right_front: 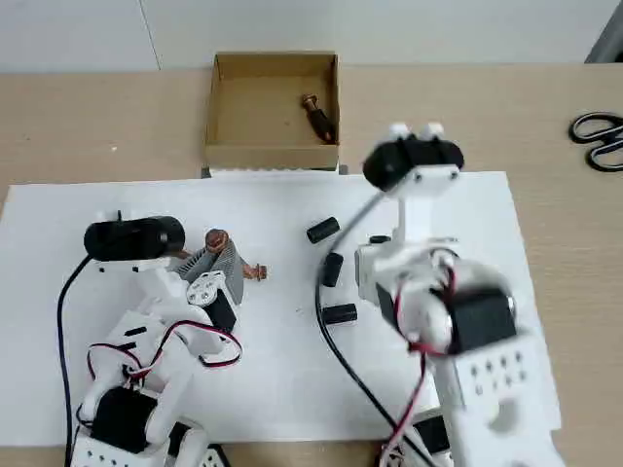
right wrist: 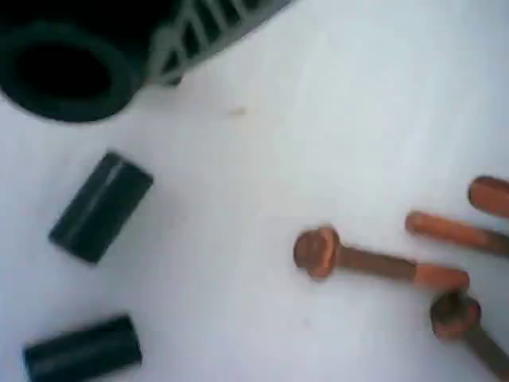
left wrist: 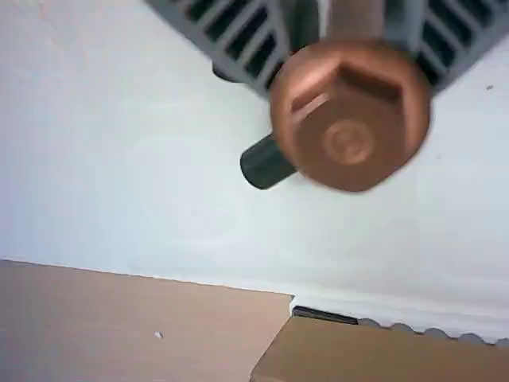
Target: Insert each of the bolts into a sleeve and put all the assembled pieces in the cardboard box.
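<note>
High view: a bolt (right_front: pixel 215 237) is clamped in the left gripper (right_front: pixel 220 251) over the paper (right_front: pixel 273 389). Three loose sleeves (right_front: pixel 333 269) lie between the arms, and one assembled piece (right_front: pixel 317 117) is in the cardboard box (right_front: pixel 224 107). Left wrist view: the bolt's shank is pinched between the grey fingers (left wrist: pixel 231 24) (box corner nearby). Right wrist view: the right gripper (right wrist: pixel 103 48) is closed on a held sleeve (right wrist: pixel 60 76), and loose bolts (right wrist: pixel 318 253) lie on the paper beyond.
</note>
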You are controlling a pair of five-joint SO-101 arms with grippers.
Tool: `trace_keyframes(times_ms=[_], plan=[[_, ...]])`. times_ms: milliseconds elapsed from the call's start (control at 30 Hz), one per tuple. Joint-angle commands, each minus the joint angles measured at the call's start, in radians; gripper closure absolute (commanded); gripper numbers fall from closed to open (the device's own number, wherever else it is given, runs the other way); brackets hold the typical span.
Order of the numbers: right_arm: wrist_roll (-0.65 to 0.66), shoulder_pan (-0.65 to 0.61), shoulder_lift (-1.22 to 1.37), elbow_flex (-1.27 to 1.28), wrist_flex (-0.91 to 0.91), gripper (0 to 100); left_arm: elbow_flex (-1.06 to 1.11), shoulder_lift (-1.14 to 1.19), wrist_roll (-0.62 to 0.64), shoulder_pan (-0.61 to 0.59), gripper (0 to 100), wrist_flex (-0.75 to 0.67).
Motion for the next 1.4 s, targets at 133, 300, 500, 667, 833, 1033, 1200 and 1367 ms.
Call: trace_keyframes(times_ms=[133, 300, 500, 667, 833, 1033, 1200, 1367], plan=[[0.037, 0.03, -0.312, 0.436, -0.417, 99.5, 0.001, -0.003, -0.008, -0.008, 100, -0.029], [0.106, 0.028, -0.453, 0.649, -0.576, 99.5, 0.024, -0.003, -0.005, -0.006, 100, -0.074], [0.184, -0.013, -0.576, 0.807, -0.627, 99.5, 0.054, -0.003, -0.002, -0.002, 100, -0.215], [0.238, -0.099, -0.674, 0.919, -0.627, 99.5, 0.053, -0.003, 0.052, 0.0, 100, -0.293], [0.267, -0.151, -0.769, 1.003, -0.627, 99.5, 0.05, -0.003, 0.101, 0.0, 100, -0.41], [0.292, -0.2, -0.86, 1.06, -0.627, 99.5, 0.05, -0.003, 0.146, 0.025, 100, -0.493], [0.359, -0.203, -0.926, 1.099, -0.627, 99.5, 0.031, -0.003, 0.157, 0.155, 100, -0.411], [0.407, -0.202, -0.929, 1.094, -0.627, 99.5, -0.015, -0.003, 0.152, 0.229, 100, -0.249]])
